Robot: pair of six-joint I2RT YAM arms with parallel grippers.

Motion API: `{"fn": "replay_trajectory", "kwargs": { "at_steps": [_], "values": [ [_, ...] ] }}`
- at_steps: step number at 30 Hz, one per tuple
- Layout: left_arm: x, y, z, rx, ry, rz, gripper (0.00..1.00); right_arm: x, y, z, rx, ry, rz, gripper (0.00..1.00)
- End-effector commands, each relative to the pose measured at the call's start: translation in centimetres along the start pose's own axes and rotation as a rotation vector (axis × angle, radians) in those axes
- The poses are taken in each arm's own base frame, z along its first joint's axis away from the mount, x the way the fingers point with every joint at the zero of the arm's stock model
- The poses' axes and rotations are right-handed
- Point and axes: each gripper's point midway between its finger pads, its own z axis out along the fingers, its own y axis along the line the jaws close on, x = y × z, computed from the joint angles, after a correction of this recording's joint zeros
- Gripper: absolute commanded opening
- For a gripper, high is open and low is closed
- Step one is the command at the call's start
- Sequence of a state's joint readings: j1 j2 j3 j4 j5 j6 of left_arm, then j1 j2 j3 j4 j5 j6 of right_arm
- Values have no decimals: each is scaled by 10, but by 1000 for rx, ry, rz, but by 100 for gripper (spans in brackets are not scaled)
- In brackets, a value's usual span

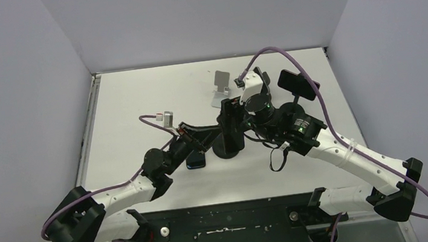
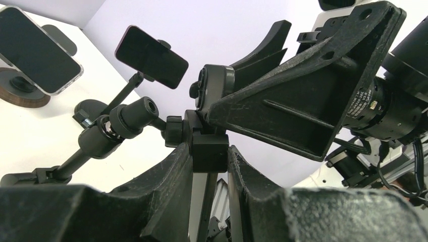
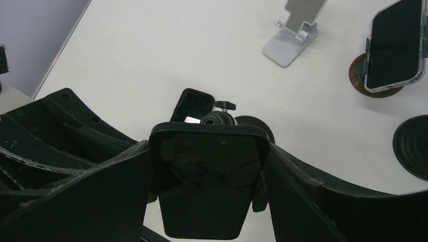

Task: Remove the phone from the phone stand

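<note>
A black phone (image 3: pixel 208 186) stands upright in the clamp of a black phone stand (image 3: pixel 218 119) with a round base (image 1: pixel 228 151) at the table's middle. My right gripper (image 3: pixel 208 151) is shut on the phone, one finger on each long edge; in the top view it (image 1: pixel 231 114) comes in from the right. My left gripper (image 2: pixel 209 151) is shut on the stand's black joint block just below the clamp, and it (image 1: pixel 210 135) reaches in from the left. The phone's long edges are partly hidden by my fingers.
A second black phone (image 1: pixel 196 159) lies flat on the table left of the stand's base. A silver folding stand (image 1: pixel 220 88) sits behind. A phone on a black arm mount (image 1: pixel 297 84) stands at the right. A clear-cased phone on a wooden puck (image 3: pixel 393 45) is nearby.
</note>
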State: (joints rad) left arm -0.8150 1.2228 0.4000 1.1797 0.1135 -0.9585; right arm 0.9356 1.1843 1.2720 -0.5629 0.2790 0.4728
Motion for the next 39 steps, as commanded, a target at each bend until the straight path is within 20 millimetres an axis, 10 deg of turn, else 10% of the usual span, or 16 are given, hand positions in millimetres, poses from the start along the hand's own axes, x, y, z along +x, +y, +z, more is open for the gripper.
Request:
{"fn": "replay_trajectory", "kwargs": {
  "at_steps": [1, 36, 39],
  "values": [
    [-20, -16, 0, 77, -84, -57, 0, 1, -2, -5, -15, -9, 41, 0],
    [-28, -12, -9, 88, -116, -49, 0, -2, 3, -12, -81, -34, 131, 0],
    [-30, -16, -11, 90, -112, -12, 28, -3, 2, -11, -67, -30, 128, 0]
  ]
}}
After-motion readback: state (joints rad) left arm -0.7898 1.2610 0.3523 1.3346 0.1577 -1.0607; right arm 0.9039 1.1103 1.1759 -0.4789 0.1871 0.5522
